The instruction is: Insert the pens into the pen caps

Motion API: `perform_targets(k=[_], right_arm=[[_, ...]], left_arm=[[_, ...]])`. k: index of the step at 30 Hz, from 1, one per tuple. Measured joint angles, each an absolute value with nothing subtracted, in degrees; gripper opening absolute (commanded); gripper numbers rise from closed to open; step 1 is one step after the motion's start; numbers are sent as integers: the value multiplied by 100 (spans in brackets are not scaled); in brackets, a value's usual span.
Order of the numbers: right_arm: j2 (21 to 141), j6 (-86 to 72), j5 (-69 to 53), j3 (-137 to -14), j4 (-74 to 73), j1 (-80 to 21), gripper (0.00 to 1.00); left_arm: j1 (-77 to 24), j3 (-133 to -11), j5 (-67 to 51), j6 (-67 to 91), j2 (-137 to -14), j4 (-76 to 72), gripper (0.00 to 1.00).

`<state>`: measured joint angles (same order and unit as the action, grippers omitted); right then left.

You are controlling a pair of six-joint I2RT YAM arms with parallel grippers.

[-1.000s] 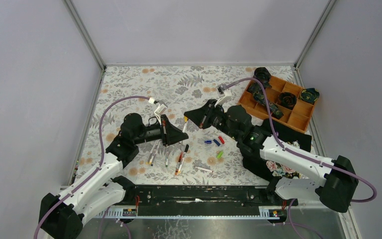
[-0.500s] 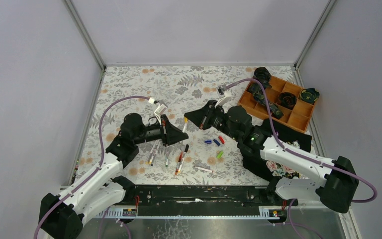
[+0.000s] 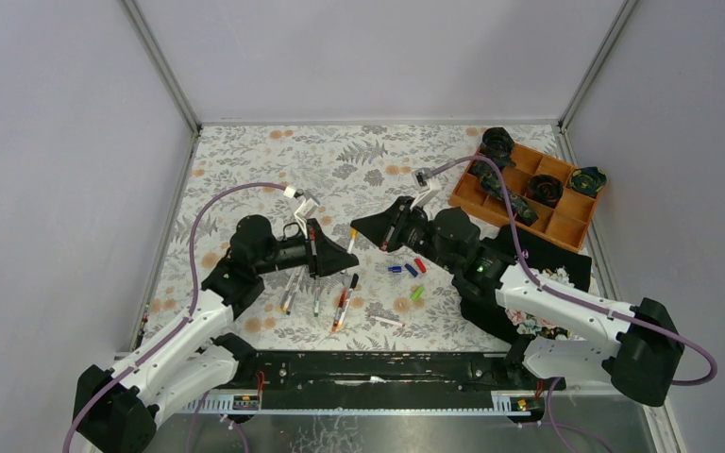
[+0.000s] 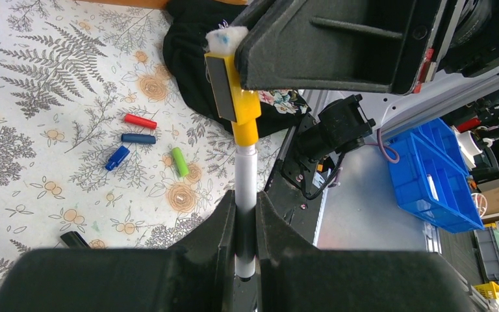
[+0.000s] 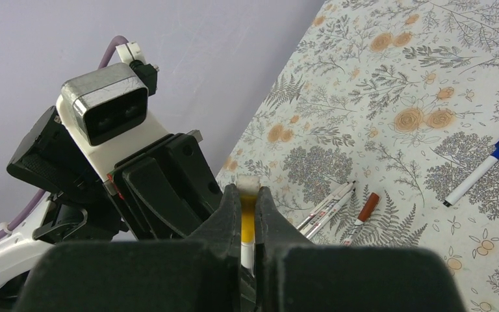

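Floral mat (image 4: 39,130) | white-barrelled pen (image 4: 245,188) | yellow cap (image 4: 246,129) on its end

White pen (image 4: 245,179) in yellow cap (image 4: 246,125)

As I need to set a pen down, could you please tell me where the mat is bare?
Bare: the far mat strip between back wall and arms, left of the wooden tray. Crowded: loose pens and caps between the arms.
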<state>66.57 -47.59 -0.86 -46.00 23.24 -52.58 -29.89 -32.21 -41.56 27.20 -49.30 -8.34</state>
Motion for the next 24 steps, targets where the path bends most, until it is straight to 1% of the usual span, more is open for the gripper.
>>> perform_targets(k=[10,24], right_arm=[[6449,-4810,189,-4222,2779,-5439,0],[6416,-4897,301,-4038,2886,-5596,0]], left_arm=[[-3037,-3221,-4141,2939,-4862,-816,0],[-3044,-3221,-4222,3006,-4849,-631,0]])
